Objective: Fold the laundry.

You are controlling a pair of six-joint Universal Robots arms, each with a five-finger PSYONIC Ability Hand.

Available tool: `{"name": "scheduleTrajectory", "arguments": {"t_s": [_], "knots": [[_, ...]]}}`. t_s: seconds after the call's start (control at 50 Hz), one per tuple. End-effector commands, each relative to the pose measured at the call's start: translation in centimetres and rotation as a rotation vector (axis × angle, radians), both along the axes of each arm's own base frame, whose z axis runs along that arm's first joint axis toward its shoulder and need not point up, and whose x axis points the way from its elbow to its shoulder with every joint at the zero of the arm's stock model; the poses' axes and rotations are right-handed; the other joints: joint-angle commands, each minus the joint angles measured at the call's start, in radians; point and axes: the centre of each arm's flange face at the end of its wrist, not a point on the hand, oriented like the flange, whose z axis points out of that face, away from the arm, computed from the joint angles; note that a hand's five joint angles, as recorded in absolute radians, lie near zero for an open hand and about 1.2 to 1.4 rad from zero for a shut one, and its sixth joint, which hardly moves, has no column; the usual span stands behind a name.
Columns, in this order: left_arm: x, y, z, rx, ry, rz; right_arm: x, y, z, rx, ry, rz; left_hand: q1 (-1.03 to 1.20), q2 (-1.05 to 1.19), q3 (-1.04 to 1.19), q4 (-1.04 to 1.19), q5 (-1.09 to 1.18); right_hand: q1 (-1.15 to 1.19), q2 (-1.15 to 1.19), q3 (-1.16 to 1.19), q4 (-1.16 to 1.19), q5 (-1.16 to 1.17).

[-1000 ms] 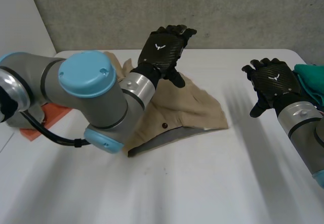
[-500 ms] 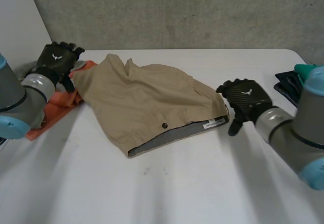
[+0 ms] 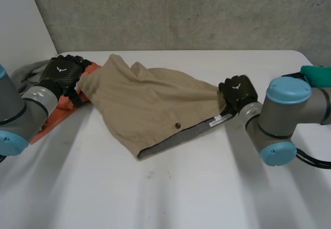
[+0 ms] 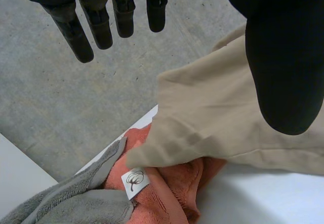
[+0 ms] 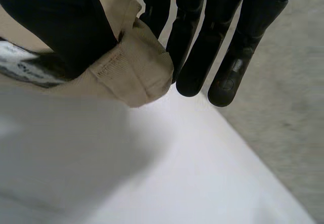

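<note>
On a white table (image 3: 170, 198) by a grey wall, the shorts (image 3: 150, 105) lie rumpled, and the folding looks barely begun. The right hand (image 3: 238, 92) pinches their waistband corner. The left hand (image 3: 62, 73) hovers open at the opposite corner.

White surface (image 3: 170, 198) recorded, backed by a grey speckled concrete wall (image 3: 207, 12). Plain white panel (image 3: 20, 22) noted beside that wall.

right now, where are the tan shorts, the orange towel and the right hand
tan shorts (image 3: 150, 102): head view, middle of the fabric.
orange towel (image 4: 172, 191): left wrist view, its bunched terry cloth.
right hand (image 3: 237, 91): head view, back of the hand.
</note>
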Motion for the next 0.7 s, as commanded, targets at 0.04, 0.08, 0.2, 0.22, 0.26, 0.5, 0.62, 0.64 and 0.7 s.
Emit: {"name": "scheduleTrajectory", "arguments": {"t_s": [0.04, 0.08, 0.2, 0.22, 0.26, 0.5, 0.62, 0.64, 0.7], "knots": [[0.2, 0.6, 0.8, -0.013, -0.001, 0.002, -5.3, -3.9, 3.7, -0.151, 0.110, -0.117, 0.011, -0.003, -0.009, -0.002, -0.022, 0.450, 0.239, 0.212, 0.212, 0.249], [0.2, 0.7, 0.8, -0.011, -0.001, 0.000, -6.3, -5.9, 4.2, -0.231, 0.178, -0.115, 0.014, 0.000, -0.006, 0.001, -0.019, 0.450, 0.239, 0.212, 0.212, 0.249], [-0.1, 0.9, 0.4, -0.005, -0.005, -0.009, -5.3, -10.2, 4.5, -0.480, 0.247, -0.024, 0.025, 0.012, 0.006, 0.012, -0.007, 0.450, 0.239, 0.212, 0.212, 0.249], [-0.1, 0.8, 0.4, -0.006, -0.004, -0.009, -5.1, -10.6, 4.4, -0.506, 0.239, -0.009, 0.025, 0.012, 0.006, 0.012, -0.007, 0.450, 0.239, 0.212, 0.212, 0.249], [-0.5, 1.0, 0.3, -0.008, -0.004, -0.020, -4.8, -11.4, 4.2, -0.555, 0.229, 0.007, 0.028, 0.015, 0.009, 0.015, -0.004, 0.450, 0.239, 0.212, 0.212, 0.249], [-5.2, 2.5, -1.1, 0.007, -0.017, -0.144, -3.5, -10.6, 2.4, -0.519, 0.140, 0.105, 0.049, 0.036, 0.029, 0.036, 0.017, -0.771, -0.983, -1.010, -1.010, -0.973], [-7.0, 2.7, -2.0, 0.018, -0.020, -0.190, -4.9, -7.6, 5.8, -0.426, 0.069, 0.041, 0.093, 0.079, 0.073, 0.080, 0.060, -0.771, -0.983, -1.010, -1.010, -0.973], [-7.1, 2.6, -2.1, 0.019, -0.021, -0.193, -5.2, -7.0, 6.2, -0.399, 0.053, 0.027, 0.105, 0.091, 0.085, 0.092, 0.072, -0.771, -0.983, -1.010, -1.010, -0.973], [-7.8, 2.2, -2.9, 0.028, -0.023, -0.205, -5.9, -4.5, 8.1, -0.275, -0.015, 0.000, 0.119, 0.106, 0.100, 0.106, 0.087, -0.771, -0.983, -1.010, -1.010, -0.973]]}}
